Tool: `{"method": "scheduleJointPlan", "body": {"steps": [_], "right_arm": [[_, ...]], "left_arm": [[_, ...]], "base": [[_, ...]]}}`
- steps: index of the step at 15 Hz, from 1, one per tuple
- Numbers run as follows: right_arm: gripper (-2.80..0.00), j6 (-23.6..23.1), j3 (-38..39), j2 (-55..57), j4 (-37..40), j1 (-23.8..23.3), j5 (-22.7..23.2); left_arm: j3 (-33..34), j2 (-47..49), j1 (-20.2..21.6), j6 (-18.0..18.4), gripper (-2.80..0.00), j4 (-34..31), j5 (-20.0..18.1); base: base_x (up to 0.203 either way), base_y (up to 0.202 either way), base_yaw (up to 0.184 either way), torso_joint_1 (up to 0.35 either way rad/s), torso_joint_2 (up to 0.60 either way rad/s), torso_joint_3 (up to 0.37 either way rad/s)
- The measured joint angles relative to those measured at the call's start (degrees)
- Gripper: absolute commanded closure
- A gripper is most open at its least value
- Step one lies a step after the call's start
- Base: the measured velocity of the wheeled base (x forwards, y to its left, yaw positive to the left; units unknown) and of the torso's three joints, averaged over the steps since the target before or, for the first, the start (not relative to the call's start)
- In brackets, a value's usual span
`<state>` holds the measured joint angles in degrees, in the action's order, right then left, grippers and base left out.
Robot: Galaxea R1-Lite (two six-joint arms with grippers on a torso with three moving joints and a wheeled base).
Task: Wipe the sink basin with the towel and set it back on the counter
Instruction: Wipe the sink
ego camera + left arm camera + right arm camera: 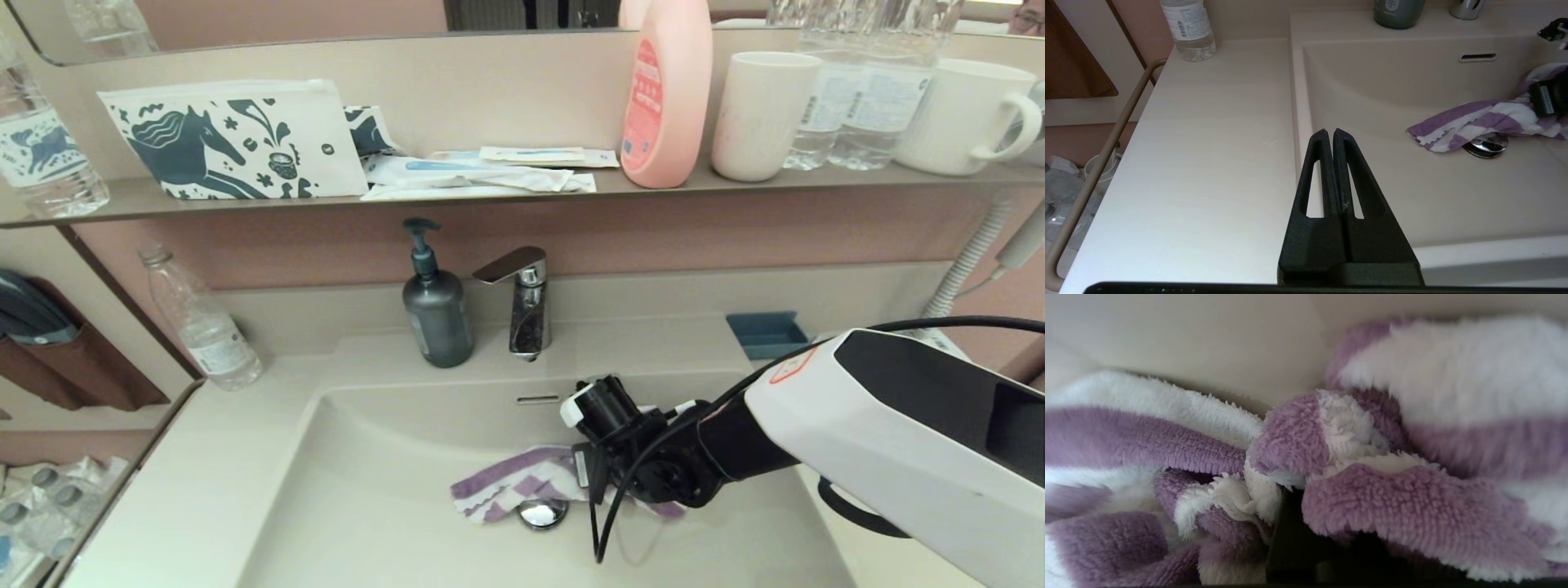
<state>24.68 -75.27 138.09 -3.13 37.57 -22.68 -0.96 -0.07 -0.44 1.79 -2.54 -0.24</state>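
The purple and white striped towel (pixel 514 486) lies crumpled on the floor of the cream sink basin (pixel 384 490), partly over the chrome drain plug (pixel 543 514). My right gripper (pixel 575 482) reaches down into the basin from the right, shut on the towel. In the right wrist view the towel (pixel 1290 433) bunches round the fingers and hides their tips. My left gripper (pixel 1329 132) hangs shut and empty above the basin's left rim, beside the counter (pixel 1208 143). From that wrist I also see the towel (pixel 1474 122) and the overflow slot (pixel 1477 57).
A grey soap dispenser (pixel 437 314) and the chrome faucet (pixel 522 302) stand behind the basin. A clear water bottle (pixel 200 322) stands at the counter's back left, a blue tray (pixel 766 333) at the back right. The shelf above carries the horse-print pouch (pixel 237 139), a pink bottle and cups.
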Motion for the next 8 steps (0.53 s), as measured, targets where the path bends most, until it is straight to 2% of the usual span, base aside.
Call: {"method": "scheduleJointPlan", "body": {"steps": [5,8], "right_arm": [[0.00,0.08,4.49,-4.12,10.51,0.50,0.03],[0.00,2.41,4.49,-5.42,19.27,3.27,2.55]], "left_arm": [[0.00,0.00,0.00,0.02,0.00,0.01,0.00],[0.00,0.00,0.00,0.00,0.00,0.00,0.00]], "base": [[0.000,0.000,0.000,0.000,0.00,0.000],[0.000,0.000,0.000,0.000,0.00,0.000]]}}
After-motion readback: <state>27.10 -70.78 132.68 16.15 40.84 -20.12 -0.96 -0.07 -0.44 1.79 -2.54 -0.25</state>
